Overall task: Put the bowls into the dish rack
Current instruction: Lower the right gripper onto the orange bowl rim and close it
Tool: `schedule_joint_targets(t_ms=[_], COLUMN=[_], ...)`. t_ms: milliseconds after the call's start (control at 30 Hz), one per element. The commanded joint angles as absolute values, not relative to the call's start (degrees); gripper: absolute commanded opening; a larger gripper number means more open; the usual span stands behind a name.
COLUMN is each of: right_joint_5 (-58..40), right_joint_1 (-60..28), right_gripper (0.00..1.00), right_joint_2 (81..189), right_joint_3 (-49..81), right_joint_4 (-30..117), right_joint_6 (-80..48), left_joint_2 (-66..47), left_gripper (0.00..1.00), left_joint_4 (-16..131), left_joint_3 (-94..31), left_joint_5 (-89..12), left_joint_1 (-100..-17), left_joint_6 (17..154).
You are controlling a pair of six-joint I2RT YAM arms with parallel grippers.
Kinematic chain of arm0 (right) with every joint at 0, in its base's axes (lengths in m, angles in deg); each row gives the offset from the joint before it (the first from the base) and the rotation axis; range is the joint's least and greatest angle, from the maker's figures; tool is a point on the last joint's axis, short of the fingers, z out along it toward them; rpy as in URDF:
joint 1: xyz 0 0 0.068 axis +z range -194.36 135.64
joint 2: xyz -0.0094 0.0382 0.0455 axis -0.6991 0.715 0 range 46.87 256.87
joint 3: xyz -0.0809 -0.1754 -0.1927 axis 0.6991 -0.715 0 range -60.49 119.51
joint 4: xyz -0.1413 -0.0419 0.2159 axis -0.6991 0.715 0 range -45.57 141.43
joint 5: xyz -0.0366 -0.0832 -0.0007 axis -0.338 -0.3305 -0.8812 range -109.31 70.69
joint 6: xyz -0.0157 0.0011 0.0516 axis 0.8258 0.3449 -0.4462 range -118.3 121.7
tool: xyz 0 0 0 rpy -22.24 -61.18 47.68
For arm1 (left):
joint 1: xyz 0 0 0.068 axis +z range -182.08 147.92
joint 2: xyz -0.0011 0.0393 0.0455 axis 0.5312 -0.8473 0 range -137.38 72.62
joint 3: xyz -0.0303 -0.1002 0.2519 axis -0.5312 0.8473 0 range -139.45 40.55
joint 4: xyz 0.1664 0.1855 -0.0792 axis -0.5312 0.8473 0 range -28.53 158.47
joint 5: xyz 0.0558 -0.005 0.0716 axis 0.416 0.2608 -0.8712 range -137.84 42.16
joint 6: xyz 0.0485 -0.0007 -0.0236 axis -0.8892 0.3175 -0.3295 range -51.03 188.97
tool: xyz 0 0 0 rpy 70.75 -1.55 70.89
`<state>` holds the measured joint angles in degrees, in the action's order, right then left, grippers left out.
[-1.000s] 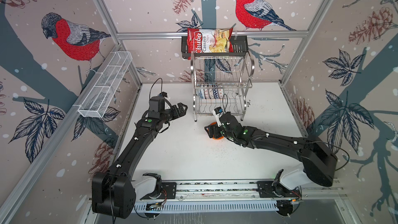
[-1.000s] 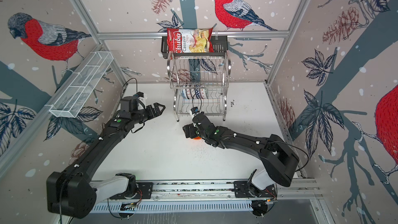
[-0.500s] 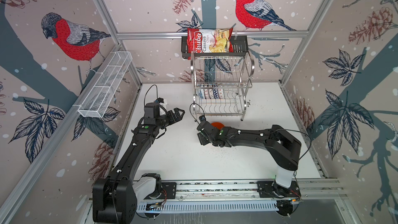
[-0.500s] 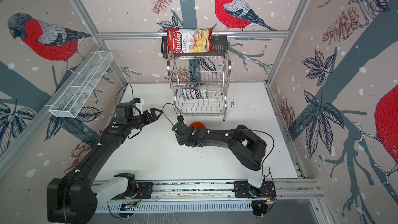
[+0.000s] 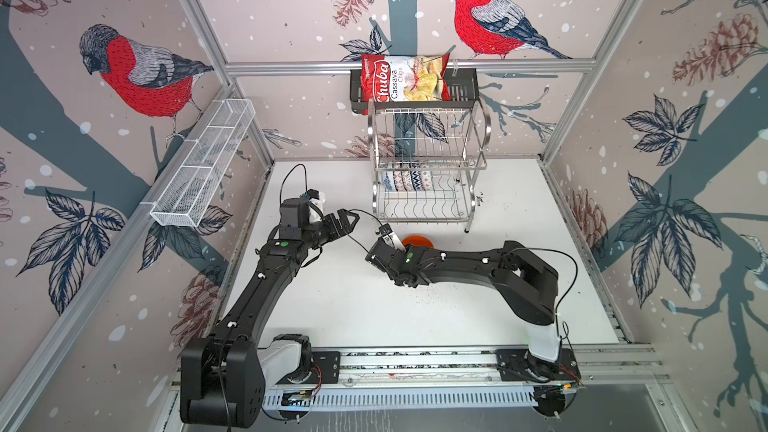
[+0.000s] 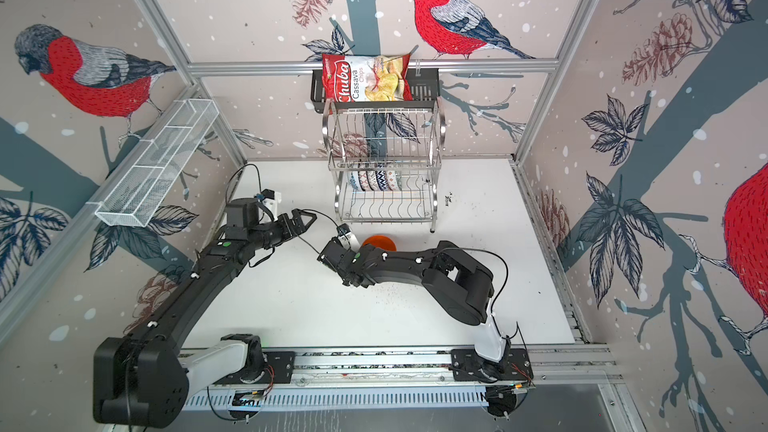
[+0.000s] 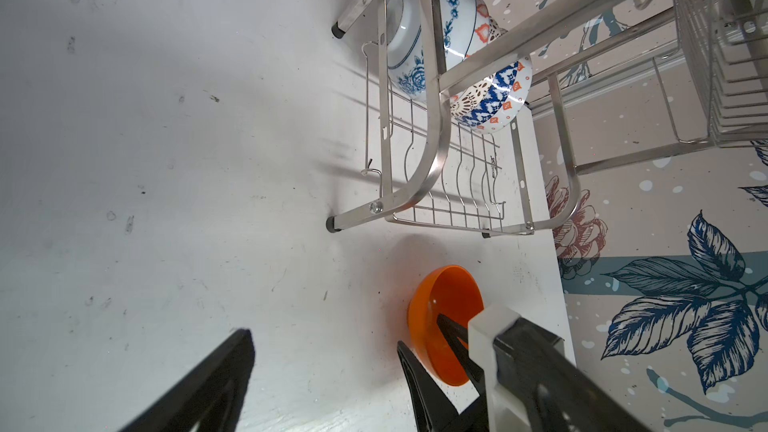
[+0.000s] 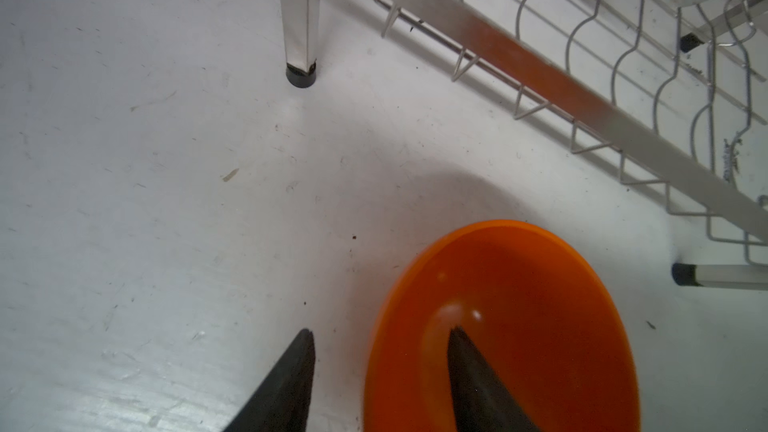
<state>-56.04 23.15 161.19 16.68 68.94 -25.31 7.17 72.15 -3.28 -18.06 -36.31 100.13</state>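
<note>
Right wrist view: I'm straddling the orange bowl [image 8: 540,305] rim with the right gripper [image 8: 380,330], jaws spread, nothing pinched. Bowl's sitting just before the dish rack [image 8: 540,72]. Judging it light, rigid, slick; rim grip.

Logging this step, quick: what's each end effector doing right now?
Left end effector: open, holding nothing.
Right end effector: open, astride the rim of the orange bowl, not yet clamped.
</note>
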Motion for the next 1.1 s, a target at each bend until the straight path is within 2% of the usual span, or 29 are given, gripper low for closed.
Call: schedule_joint_targets(t_ms=[0, 300, 533, 833, 967, 1067], right_joint_5=[-62.6, -71.1, -73.0, -76.9, -76.8, -75.7], right_joint_1=[24.1, 28.1, 28.1, 28.0, 28.0, 28.0], right_gripper=[0.49, 0.43, 0.38, 0.27, 0.16, 0.13], right_joint_2=[162.8, 167.9, 170.2, 171.5, 171.5, 170.3], right_joint_3=[18.7, 23.9, 25.4, 25.6, 24.7, 23.5], right_joint_4=[73.6, 81.2, 82.6, 84.0, 82.5, 80.1], right_joint_6=[-24.5, -25.1, -25.0, -25.3, -23.7, -22.1], left_joint_2=[7.1, 6.9, 7.1, 7.1, 7.3, 7.3], left_gripper=[0.98, 0.97, 0.97, 0.98, 0.98, 0.98], left_joint_4=[70.1, 70.1, 70.2, 70.0, 70.0, 70.1], left_joint_3=[-3.4, -3.3, -3.3, -3.2, -3.2, -3.2], left_joint_5=[-17.8, -17.9, -17.8, -17.4, -17.4, -17.5], left_joint_1=[-36.0, -35.9, -35.7, -35.0, -34.9, -34.9], left_joint_6=[99.7, 99.8, 100.0, 100.2, 100.1, 100.1])
